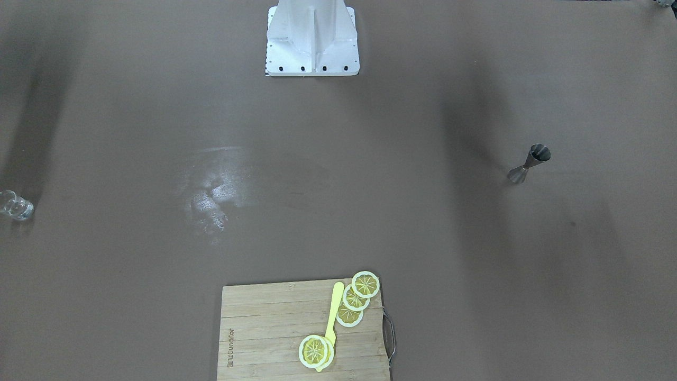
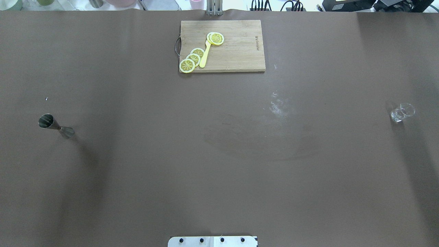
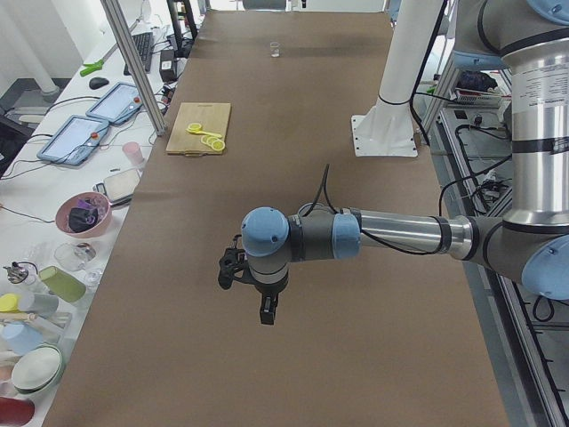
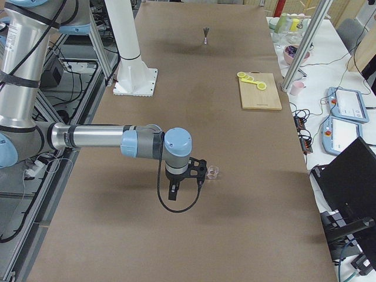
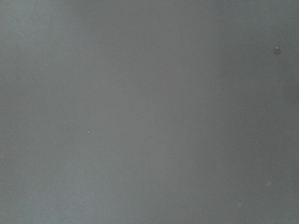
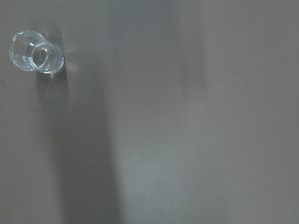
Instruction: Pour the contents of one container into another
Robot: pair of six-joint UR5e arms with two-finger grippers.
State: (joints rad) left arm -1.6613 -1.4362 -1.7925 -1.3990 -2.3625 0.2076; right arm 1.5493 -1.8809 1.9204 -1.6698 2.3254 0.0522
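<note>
Brown table (image 2: 219, 171), jigger (image 2: 56, 126), glass (image 2: 402, 112) near opposite ends

A robotics lab, plainly. A white pedestal (image 1: 312, 39) stood bolted by its base plate to a long table under a brown cover (image 2: 219, 164), and a jointed grey-and-blue arm (image 3: 400, 236) reached out over it. An aluminium post (image 3: 133, 62) rose at the table's edge. On the side bench lay two teach pendants (image 3: 114, 102), a keyboard (image 3: 142, 49) and a dark screen (image 4: 352, 176), with black cables (image 2: 291, 5) bunched behind, and a pink bowl (image 3: 83, 213) among cups.
</note>
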